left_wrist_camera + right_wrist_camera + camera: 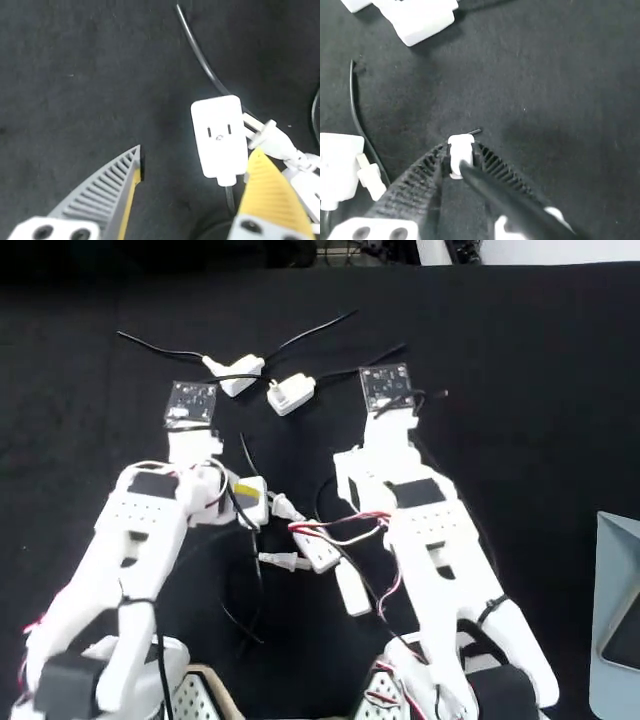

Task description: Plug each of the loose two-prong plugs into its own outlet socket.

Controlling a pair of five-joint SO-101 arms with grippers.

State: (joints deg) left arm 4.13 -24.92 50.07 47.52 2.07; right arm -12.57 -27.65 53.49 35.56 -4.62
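**Kid:** Where is the plug?

**Friend:** The little white plug (460,150) is pinched tight in the right gripper (461,161), just over the black table (520,360).

**Kid:** And the hole it goes in?

**Friend:** The white outlet (218,135) lies flat on the table between the two arms. Its two slots face up. It is off to the side of the held plug, over toward the left arm. It is near the plug, but they do not touch.

**Kid:** Which arm is closer to it?

**Friend:** The left one. The left gripper (197,152) is open wide, and the outlet sits between its fingers, right by the yellow finger (265,192). The outlet's long side runs the same way as those fingers.

**Kid:** Is anything there already?

**Friend:** Yes, another plug (272,141) touches the outlet's side. It is not pushed in.

**Kid:** So what comes next?

**Friend:** I think the right arm must carry its plug sideways until it is over the slots, then point the prongs down. I can't see which way the prongs face now. The left gripper could close and hold the outlet in place.
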